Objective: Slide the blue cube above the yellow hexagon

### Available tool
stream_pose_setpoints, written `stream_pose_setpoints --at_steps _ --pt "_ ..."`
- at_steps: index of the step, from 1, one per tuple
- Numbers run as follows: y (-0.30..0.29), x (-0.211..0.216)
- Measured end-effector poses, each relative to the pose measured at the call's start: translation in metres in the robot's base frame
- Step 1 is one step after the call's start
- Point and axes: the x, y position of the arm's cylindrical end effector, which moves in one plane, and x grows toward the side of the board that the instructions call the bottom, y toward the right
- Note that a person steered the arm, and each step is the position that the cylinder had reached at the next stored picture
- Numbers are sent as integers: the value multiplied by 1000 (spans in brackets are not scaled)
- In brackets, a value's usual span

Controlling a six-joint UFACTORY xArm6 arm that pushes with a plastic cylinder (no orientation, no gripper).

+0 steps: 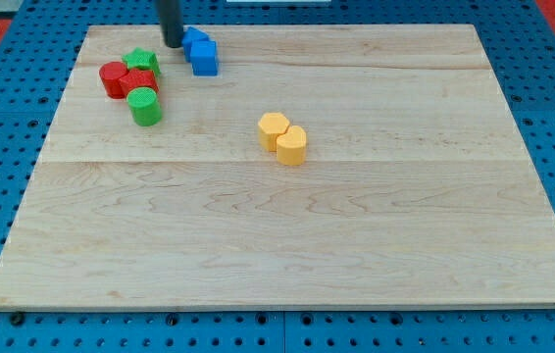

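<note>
The blue cube (205, 57) lies near the view's top left, touching a second blue block (194, 40) just above it. My tip (174, 44) stands just left of the two blue blocks, close to or touching the upper one. The yellow hexagon (274, 127) lies near the board's middle, touching a yellow heart-shaped block at its lower right. The blue cube is up and to the left of the hexagon.
A cluster sits left of my tip: a green star-like block (142, 63), a red cylinder (113, 78), a red block (140, 81) and a green cylinder (145, 106). The wooden board (287, 235) lies on a blue pegboard.
</note>
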Motion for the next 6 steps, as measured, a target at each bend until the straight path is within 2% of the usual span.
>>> stream_pose_setpoints --at_steps 1,2,3,4,6 --pt "30 17" --pt "23 36" --pt "-26 14" --pt "-14 49" --pt "63 104"
